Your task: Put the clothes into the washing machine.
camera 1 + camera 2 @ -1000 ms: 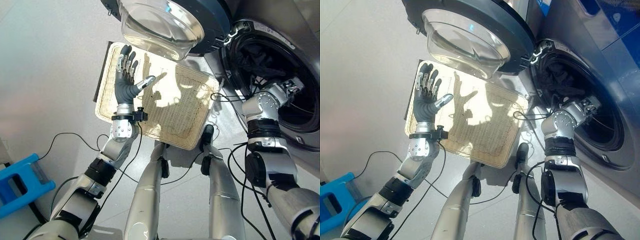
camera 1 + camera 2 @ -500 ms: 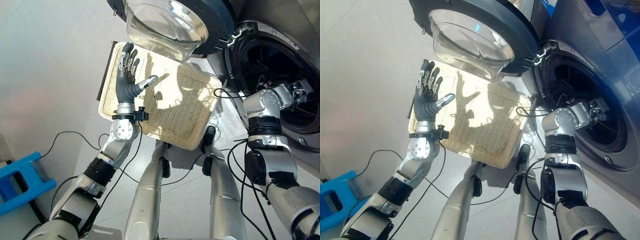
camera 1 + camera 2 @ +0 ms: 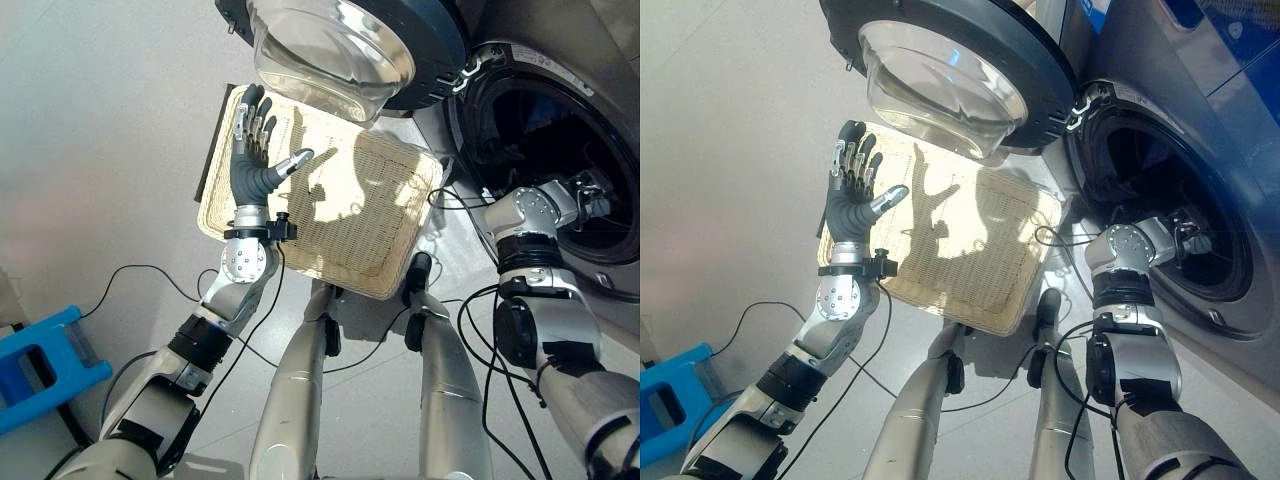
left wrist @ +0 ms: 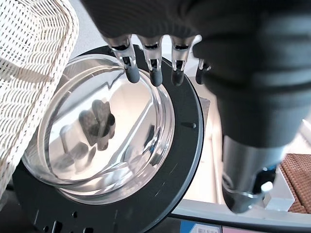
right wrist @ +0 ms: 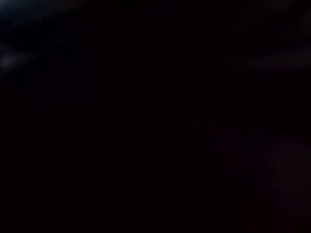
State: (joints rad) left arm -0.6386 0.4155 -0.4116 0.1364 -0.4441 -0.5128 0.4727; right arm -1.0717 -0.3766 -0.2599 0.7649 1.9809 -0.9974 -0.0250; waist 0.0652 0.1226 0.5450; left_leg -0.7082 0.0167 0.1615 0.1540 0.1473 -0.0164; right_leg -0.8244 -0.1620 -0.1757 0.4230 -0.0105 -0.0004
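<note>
The washing machine's drum (image 3: 530, 120) stands open at the right, dark inside, and I cannot make out clothes in it. My right arm (image 3: 535, 212) reaches through the opening, and its hand is hidden in the drum; the right wrist view is black. My left hand (image 3: 252, 168) is open and raised, fingers (image 4: 154, 73) straight, over the far left corner of the wicker basket (image 3: 375, 235). The basket lies on the floor with nothing in it.
The round door (image 3: 435, 45) with its bulging glass window (image 4: 102, 131) hangs open over the basket's far edge, just beyond my left hand. A blue stool (image 3: 40, 365) stands on the grey floor at the lower left.
Dark cloth that lay at the drum's mouth a second ago no longer shows there. My right wrist has shifted slightly at the opening. The left hand has barely moved.
</note>
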